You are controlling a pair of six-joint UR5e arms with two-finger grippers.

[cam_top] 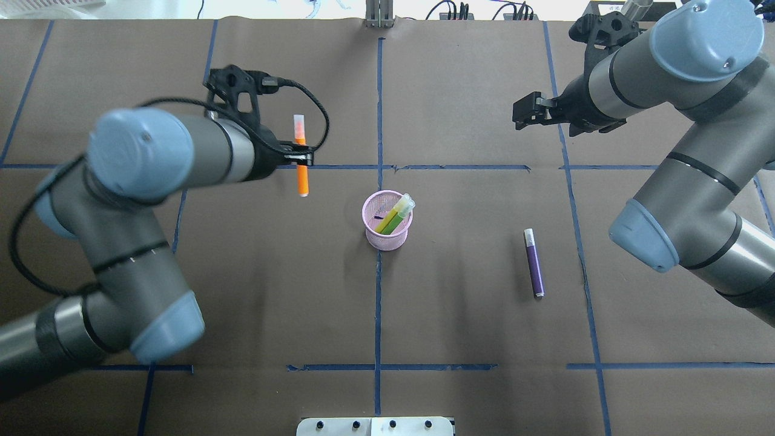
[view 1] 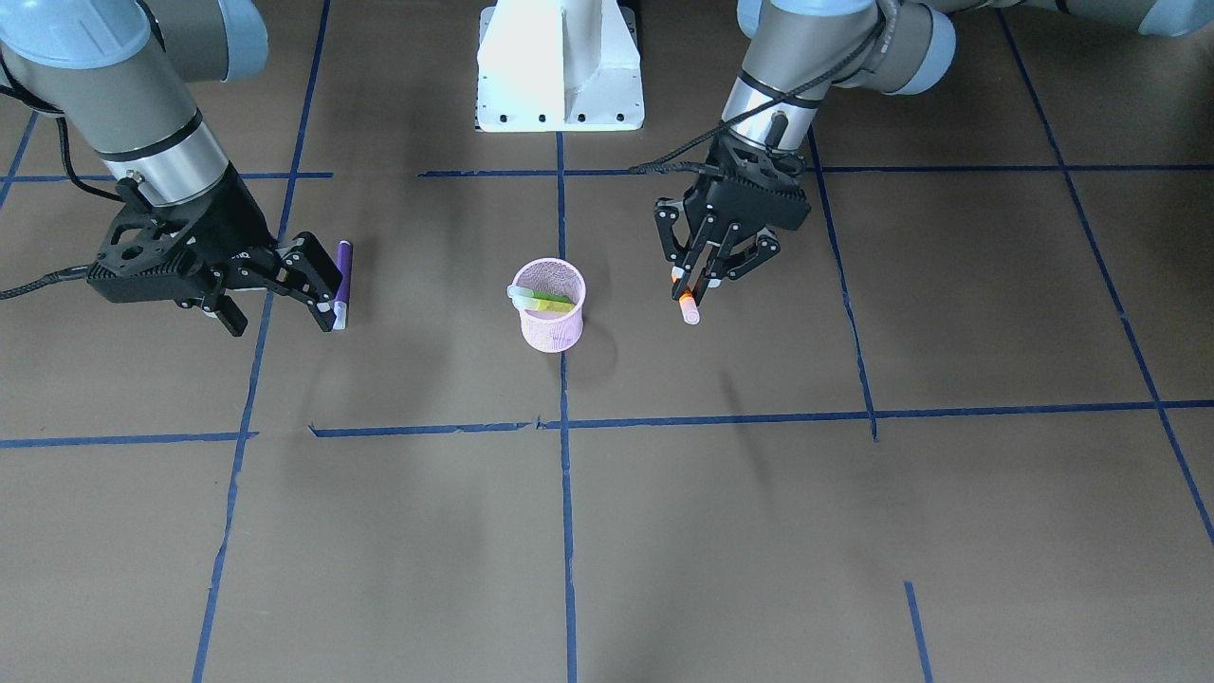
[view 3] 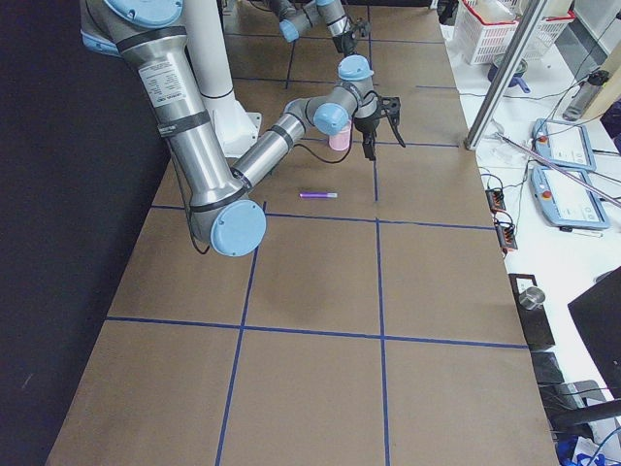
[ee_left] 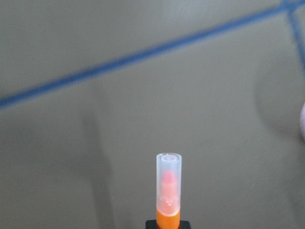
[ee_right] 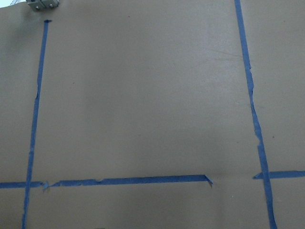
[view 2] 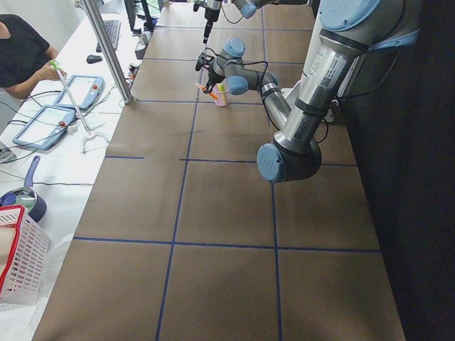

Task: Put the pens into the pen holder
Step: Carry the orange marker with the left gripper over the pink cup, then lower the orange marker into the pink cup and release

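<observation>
My left gripper [view 1: 699,277] is shut on the orange pen [view 1: 687,305] and holds it above the table, beside the pen holder and apart from it. The pen also shows in the overhead view [cam_top: 301,177] and, cap end forward, in the left wrist view [ee_left: 168,191]. The pink mesh pen holder [cam_top: 387,223] stands at the table's middle with the green pen [cam_top: 393,218] leaning inside. The purple pen [cam_top: 533,262] lies flat on the table on my right. My right gripper [view 1: 280,321] is open and empty, raised above the table, apart from the purple pen [view 1: 342,277].
The brown table is marked with blue tape lines [cam_top: 378,303]. The robot's white base [view 1: 560,66] stands at the near edge. An operator [view 2: 21,57], tablets and a white basket [view 2: 18,256] are on the side bench beyond the far edge.
</observation>
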